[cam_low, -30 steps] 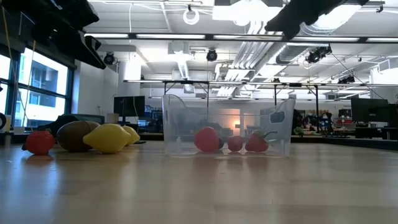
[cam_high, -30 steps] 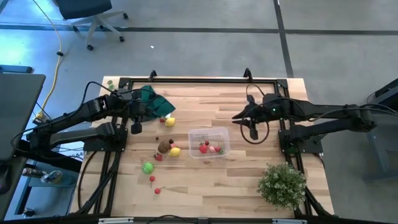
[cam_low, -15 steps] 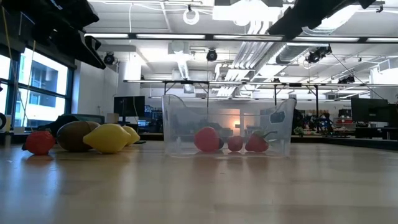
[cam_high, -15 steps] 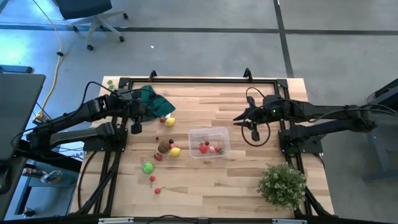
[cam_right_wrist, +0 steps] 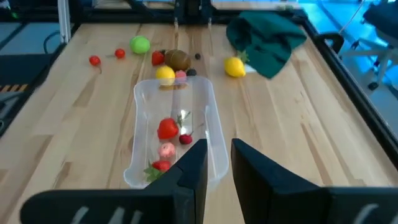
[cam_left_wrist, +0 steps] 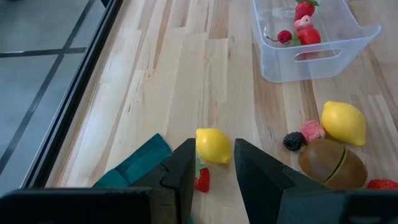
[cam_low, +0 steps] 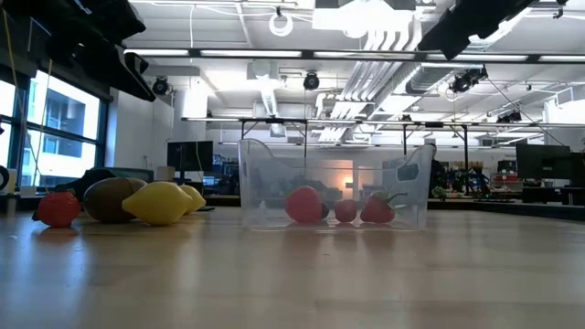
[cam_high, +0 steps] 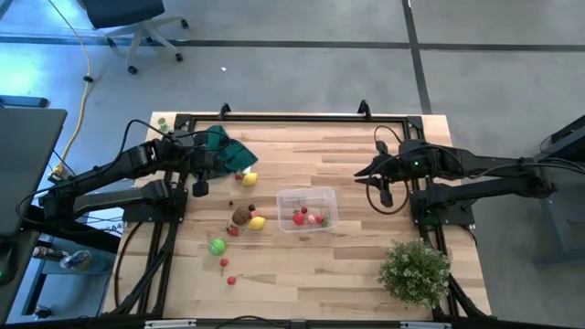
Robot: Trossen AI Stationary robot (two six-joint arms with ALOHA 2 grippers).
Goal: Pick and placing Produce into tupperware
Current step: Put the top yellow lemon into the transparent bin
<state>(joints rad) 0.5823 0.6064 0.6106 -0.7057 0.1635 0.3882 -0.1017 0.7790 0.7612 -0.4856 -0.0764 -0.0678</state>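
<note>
a pale wooden counter [cam_high: 347,265] carries a clear plastic rectangular tub [cam_high: 308,208] holding several red toy pieces [cam_high: 299,217]. left of the tub, yellow, brown, green and red toy pieces [cam_high: 258,222] remain. beyond the tub, both grippers hover, fingers parted and empty: right gripper [cam_high: 359,172], left gripper [cam_high: 227,163].

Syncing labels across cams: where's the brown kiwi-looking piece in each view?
High view: brown piece, just left of the clear tub.
Low view: far left, behind a yellow lemon.
Left wrist view: lower right, under a lemon.
Right wrist view: upper middle, beyond the tub.
Shared landmark: the tub, holding red pieces.
</note>
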